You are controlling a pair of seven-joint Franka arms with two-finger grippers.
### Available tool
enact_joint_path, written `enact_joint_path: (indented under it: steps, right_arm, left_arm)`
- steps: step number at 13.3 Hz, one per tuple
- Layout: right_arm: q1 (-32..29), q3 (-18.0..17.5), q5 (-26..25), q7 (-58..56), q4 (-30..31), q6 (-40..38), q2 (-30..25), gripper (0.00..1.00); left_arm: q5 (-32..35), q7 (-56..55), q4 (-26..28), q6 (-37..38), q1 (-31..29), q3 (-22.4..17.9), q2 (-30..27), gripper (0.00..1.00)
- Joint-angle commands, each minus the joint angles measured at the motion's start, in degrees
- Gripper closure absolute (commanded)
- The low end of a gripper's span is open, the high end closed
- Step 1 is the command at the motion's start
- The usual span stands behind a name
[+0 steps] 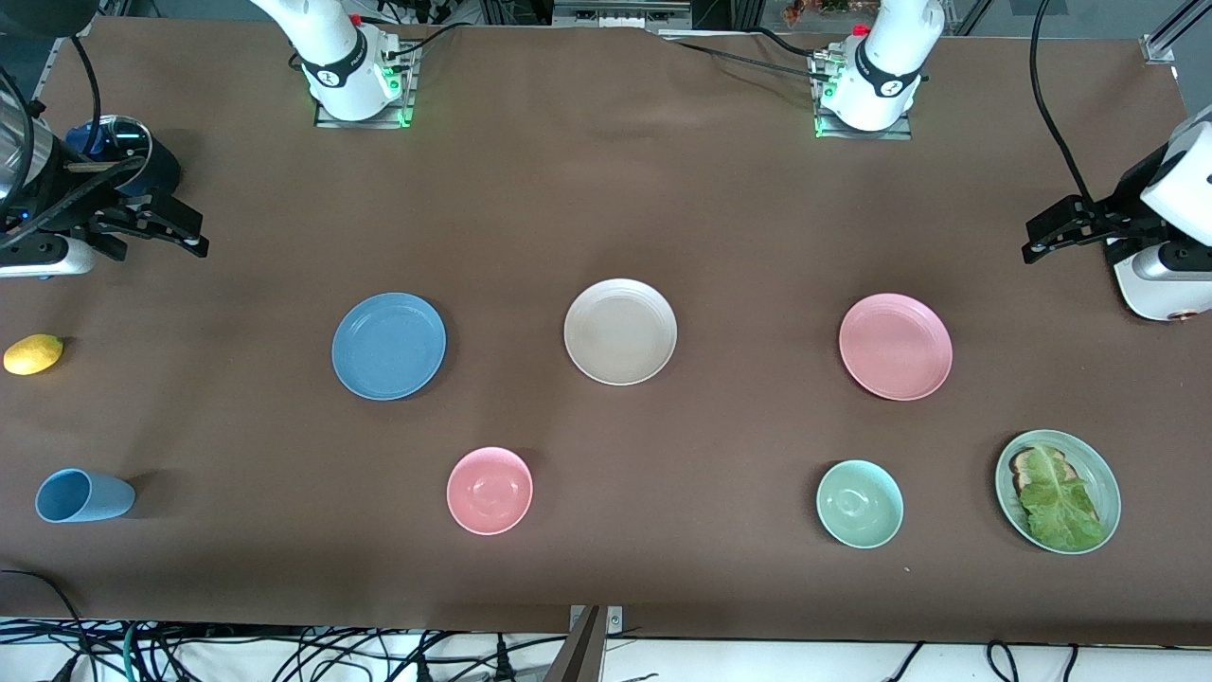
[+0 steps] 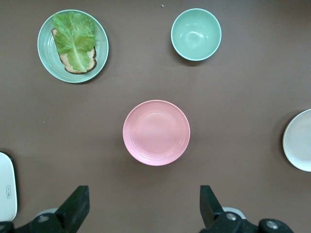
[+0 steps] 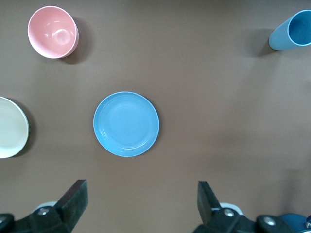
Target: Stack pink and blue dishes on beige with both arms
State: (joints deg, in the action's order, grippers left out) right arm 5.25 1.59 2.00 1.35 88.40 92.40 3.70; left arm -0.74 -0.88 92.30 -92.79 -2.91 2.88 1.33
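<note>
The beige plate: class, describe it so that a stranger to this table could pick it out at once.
Start at the brown table, midway between its two ends. There three flat plates lie in a row; the beige plate is the middle one, between the blue plate and the pink plate. It alone is cream-coloured.

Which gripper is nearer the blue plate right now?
Right. The right gripper, open, is up at the right arm's end of the table, the end where the blue plate lies. The left gripper, open, is up at the table's left-arm end, by the pink plate.

No readable text, labels or numbers appear on anything shown.
</note>
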Motion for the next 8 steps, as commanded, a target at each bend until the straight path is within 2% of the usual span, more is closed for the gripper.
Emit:
enact_joint_path:
  steps: [1,8]
  right_arm:
    - [0.0,0.0,0.0,-0.1,0.0,-0.6,-0.2,0.0]
    - [-0.3,0.1,0.1,-0.7,-1.1,-0.3,0.4,0.0]
  left_arm:
    - [1.2,-0.3,-1.7,0.2,0.1,0.1,0.8,0.0]
    - [1.2,-0.3,-1.7,0.2,0.1,0.1,0.9,0.0]
